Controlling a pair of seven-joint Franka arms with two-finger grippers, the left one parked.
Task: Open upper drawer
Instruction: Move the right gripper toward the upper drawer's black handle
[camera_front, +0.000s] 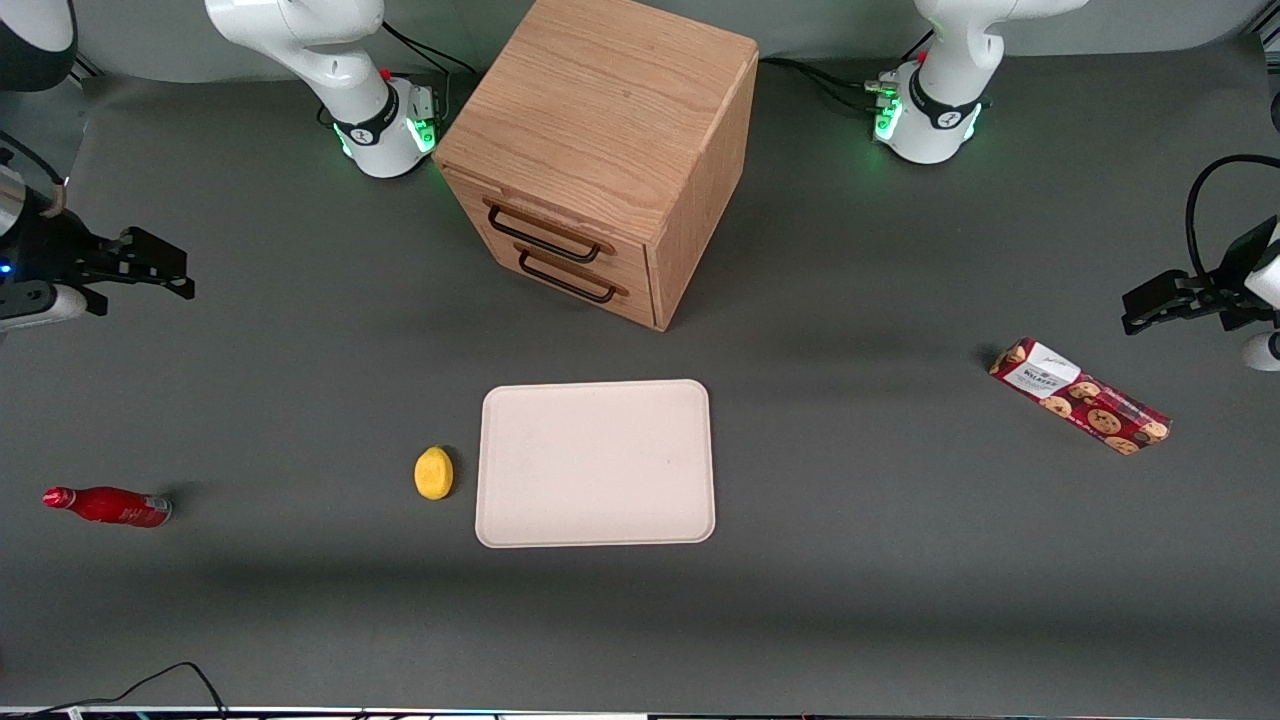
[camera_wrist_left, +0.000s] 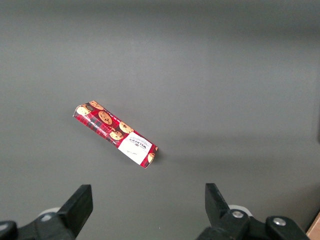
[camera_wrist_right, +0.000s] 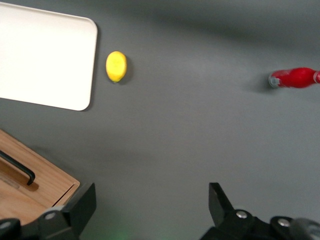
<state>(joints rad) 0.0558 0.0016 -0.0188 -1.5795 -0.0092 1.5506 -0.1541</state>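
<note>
The oak cabinet (camera_front: 600, 110) stands at the back middle of the table, its front turned toward the working arm's end. The upper drawer (camera_front: 560, 225) is shut, and its black bar handle (camera_front: 545, 235) sits just under the cabinet top. The matching lower drawer (camera_front: 590, 290) is shut too. My right gripper (camera_front: 185, 272) hangs above the table, well away from the cabinet toward the working arm's end. It is open and empty (camera_wrist_right: 151, 202). A corner of the cabinet (camera_wrist_right: 35, 187) with one black handle (camera_wrist_right: 17, 169) shows in the right wrist view; I cannot tell which drawer's.
A cream tray (camera_front: 596, 463) lies nearer the front camera than the cabinet, with a yellow lemon (camera_front: 433, 472) beside it. A red bottle (camera_front: 108, 506) lies toward the working arm's end. A red cookie box (camera_front: 1080, 396) lies toward the parked arm's end.
</note>
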